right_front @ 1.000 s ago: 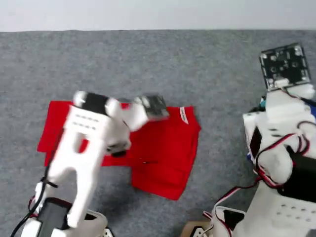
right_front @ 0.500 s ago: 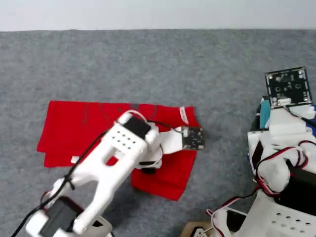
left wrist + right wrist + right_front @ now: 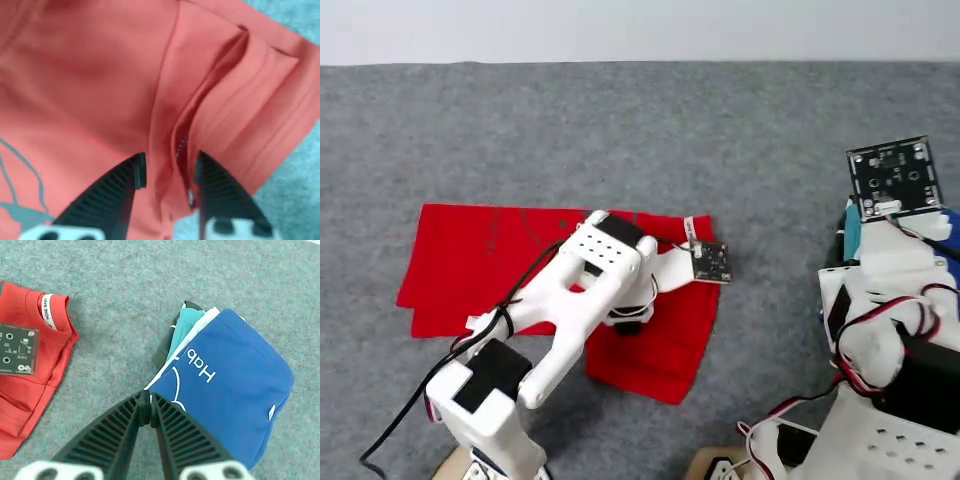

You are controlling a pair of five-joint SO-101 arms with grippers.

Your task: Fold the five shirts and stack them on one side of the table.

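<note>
Now: over the last sec the L arm has swung from the sleeve end of the red cotton shirt to its label end, and the L hand sits spread open astride a raised fold ridge, nothing pinched yet. Shirt lies part-folded, mid-left on the grey felt surface. R hand is clenched empty, parked above the edge of the blue-topped stack of folded shirts on the right side; prob. setup for the next fold, then transfer to stack.
</note>
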